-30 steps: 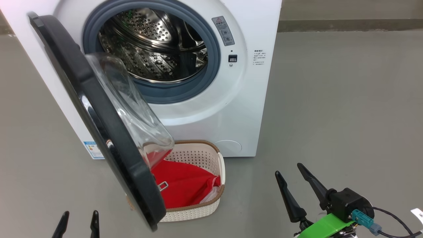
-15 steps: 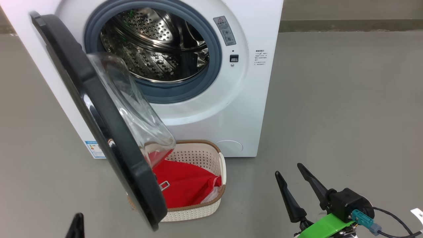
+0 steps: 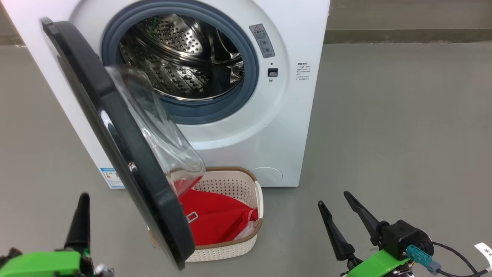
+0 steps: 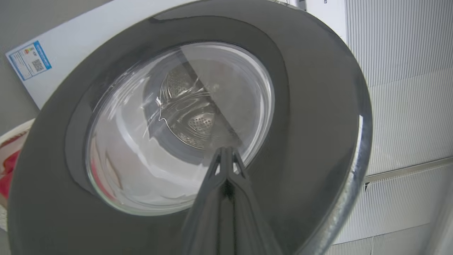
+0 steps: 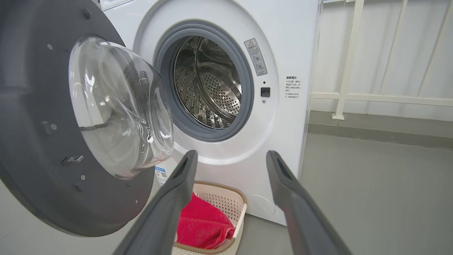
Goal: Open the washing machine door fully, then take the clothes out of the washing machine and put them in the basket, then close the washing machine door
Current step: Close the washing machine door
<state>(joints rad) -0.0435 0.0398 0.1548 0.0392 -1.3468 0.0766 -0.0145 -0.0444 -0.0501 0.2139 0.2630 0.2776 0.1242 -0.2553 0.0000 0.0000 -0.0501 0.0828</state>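
Door (image 3: 157,215) stands open, hinged on the left side of the machine (image 3: 269,127) and angled out toward the robot, free edge nearest the head camera. Drum (image 3: 180,65) presents bare perforated steel, with no garment visible in it. Clothes (image 3: 219,219), red, lie in the basket (image 3: 230,248), which sits on the floor (image 3: 384,134) close against the foot of the machine's front, partly screened by the door's lower rim. Judgement: unloading appears done, and closing the door is the step in hand. Deciding relation: the left claw (image 3: 83,200) is clenched, fingers pressed together on nothing, and sits on the outer side of the door. In its wrist view the fingertips point at the outer face near the lower margin of the glass, and contact cannot be confirmed. The door lies ahead and to the right of that claw, its face running roughly from machine toward robot, so a push rightward and forward should swing it home. The left arm is clearly the nearer. Right claw (image 3: 333,197) is released, fingers spread and empty, low at the robot's right, well apart from door and basket. Risk: whether the door's lower rim clears the basket cannot be told. The floor is smooth, grey and level. A white railing (image 5: 348,60) and pale ribbed panelling (image 4: 400,88) bound the room.
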